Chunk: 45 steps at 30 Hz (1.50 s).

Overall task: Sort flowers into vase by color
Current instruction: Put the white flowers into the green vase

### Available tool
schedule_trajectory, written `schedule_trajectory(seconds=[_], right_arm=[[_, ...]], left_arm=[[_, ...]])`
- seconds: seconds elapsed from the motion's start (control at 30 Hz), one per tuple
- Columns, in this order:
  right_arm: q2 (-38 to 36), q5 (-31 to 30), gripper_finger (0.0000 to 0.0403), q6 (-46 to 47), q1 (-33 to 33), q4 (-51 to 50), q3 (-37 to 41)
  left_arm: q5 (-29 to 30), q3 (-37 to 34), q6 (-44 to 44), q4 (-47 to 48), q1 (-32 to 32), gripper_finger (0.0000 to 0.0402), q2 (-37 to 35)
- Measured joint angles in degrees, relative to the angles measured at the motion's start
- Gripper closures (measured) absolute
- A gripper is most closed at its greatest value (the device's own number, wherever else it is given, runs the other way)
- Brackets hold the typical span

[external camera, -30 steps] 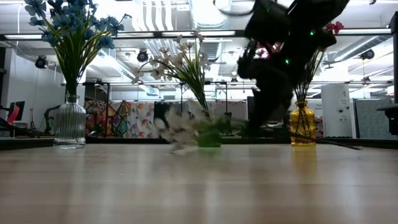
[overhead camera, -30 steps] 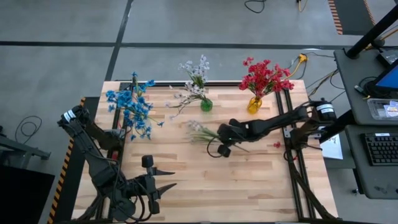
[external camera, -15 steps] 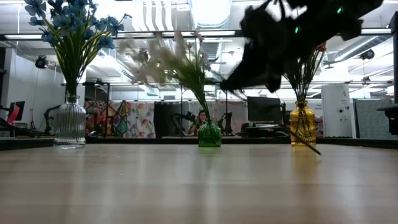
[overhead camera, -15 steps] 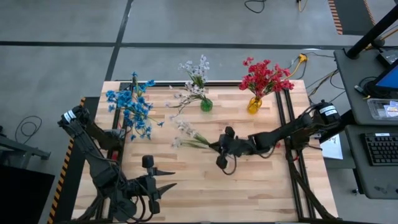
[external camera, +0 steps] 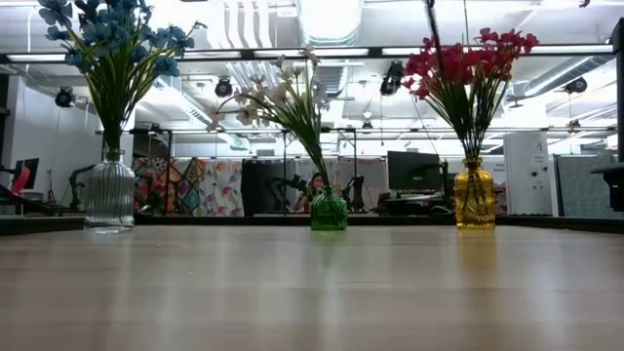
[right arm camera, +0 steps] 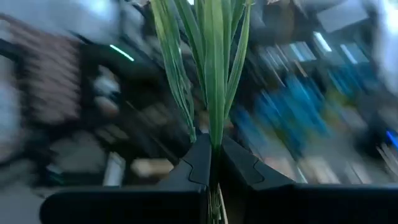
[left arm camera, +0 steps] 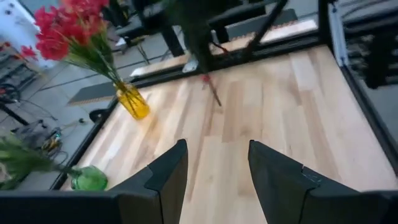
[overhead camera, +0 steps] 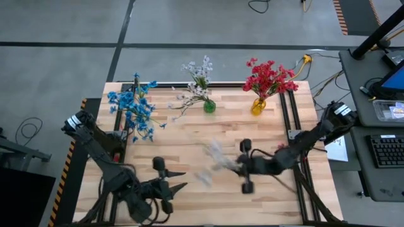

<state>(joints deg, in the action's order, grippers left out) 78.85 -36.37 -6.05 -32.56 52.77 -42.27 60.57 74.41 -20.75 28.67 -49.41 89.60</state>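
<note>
High view: the right gripper point(overhead camera: 235, 165) was clamped on a blurred white spray point(overhead camera: 211, 165) above mid-table; blue flowers point(overhead camera: 134, 110), white flowers point(overhead camera: 199, 79) and red flowers point(overhead camera: 268, 77) already stood in vases. Left wrist view: the left gripper point(left arm camera: 214, 171) waited, jaws apart, empty. Right wrist view: green stems point(right arm camera: 208, 68) pinched; one red spray apparently left on the table.

From my right wrist camera I see the right tool point(right arm camera: 213, 163) with its two dark fingers point(right arm camera: 198, 163) pressed together on a bundle of green stems and long leaves point(right arm camera: 211, 74), pinched right at the fingertips. The greenery runs straight out ahead of the tool, fanning slightly as it goes. Everything beyond it is smeared, so I cannot make out the blossoms or the room
</note>
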Motion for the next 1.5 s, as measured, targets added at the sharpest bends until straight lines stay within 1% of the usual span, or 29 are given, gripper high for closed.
schedule_trajectory(seconds=[0.03, 0.07, 0.13, 0.2, 0.23, 0.3, 0.37, 0.43, 0.6, 0.73, 0.83, 0.93, 1.03, 1.07, 1.13, 1.23, 1.3, 1.43, 1.5], right_arm=[[0.1, 2.8, 0.0390, -4.3, -1.0, 5.2, 0.8], [0.4, 5.8, 0.0390, -7.6, -1.8, 10.6, 1.6], [1.8, 11.8, 0.0390, -10.9, -2.5, 20.2, 3.0], [3.7, 16.2, 0.0390, -13.0, -2.5, 27.1, 4.2], [4.8, 17.9, 0.0390, -13.7, -2.5, 29.6, 4.6], [7.2, 20.7, 0.0390, -14.7, -2.4, 34.4, 4.9], [9.2, 21.8, 0.0390, -15.0, -2.5, 37.4, 4.7], [10.2, 21.7, 0.0390, -15.9, -2.5, 36.9, 3.8], [12.2, 21.3, 0.0390, -17.6, -2.4, 37.1, 2.0], [12.1, 21.3, 0.0390, -18.9, -2.4, 37.2, 1.8], [12.1, 21.3, 0.0390, -19.6, -2.4, 37.3, 1.8], [12.0, 21.3, 0.0390, -19.5, -2.3, 37.2, 1.5], [12.0, 21.3, 0.0390, -19.1, -2.3, 37.3, 1.2], [12.0, 21.3, 0.0390, -19.1, -2.3, 37.2, 1.1], [12.0, 21.3, 0.0390, -19.1, -2.3, 37.2, 0.9], [12.0, 21.3, 0.0390, -19.1, -2.3, 37.2, 0.7], [12.0, 21.3, 0.0390, -19.2, -2.3, 37.2, 0.7], [12.0, 21.4, 0.0390, -19.5, -2.3, 37.2, 0.7], [12.0, 21.4, 0.0390, -19.5, -2.3, 37.2, 0.7]], left_arm=[[-0.3, 0.0, 1.8, -2.2, 1.0, 0.0247, 0.5], [-2.0, 0.0, 4.5, -5.2, 2.0, 0.0247, 1.0], [-8.4, 0.0, 11.4, -12.1, 4.4, 0.0247, 2.4], [-14.6, 0.0, 18.5, -20.3, 6.8, 0.0249, 4.2], [-16.4, 0.0, 21.3, -23.7, 8.0, 0.0251, 4.9], [-16.9, 0.0, 24.9, -30.7, 10.3, 0.0253, 6.2], [-17.4, 0.0, 26.1, -35.4, 12.6, 0.0254, 7.3], [-19.7, 0.0, 26.2, -37.6, 14.6, 0.0256, 8.6], [-30.0, 0.0, 26.4, -42.3, 17.6, 0.0263, 11.6], [-29.7, 0.0, 26.4, -44.6, 18.7, 0.0270, 12.7], [-29.1, 0.0, 26.4, -45.1, 19.0, 0.0287, 12.7], [-28.5, 0.0, 26.4, -45.1, 18.9, 0.0323, 12.7], [-25.0, 0.0, 25.1, -45.1, 19.0, 0.0363, 12.7], [-23.7, 0.0, 24.4, -45.1, 19.1, 0.0372, 12.7], [-23.3, 0.0, 24.0, -45.1, 19.3, 0.0384, 12.7], [-24.0, 0.0, 23.7, -45.1, 19.4, 0.0384, 12.6], [-25.5, 0.0, 23.2, -45.0, 19.5, 0.0375, 12.6], [-30.2, 0.0, 23.2, -44.9, 19.5, 0.0342, 12.6], [-31.0, 0.0, 23.1, -45.0, 19.5, 0.0320, 12.6]])
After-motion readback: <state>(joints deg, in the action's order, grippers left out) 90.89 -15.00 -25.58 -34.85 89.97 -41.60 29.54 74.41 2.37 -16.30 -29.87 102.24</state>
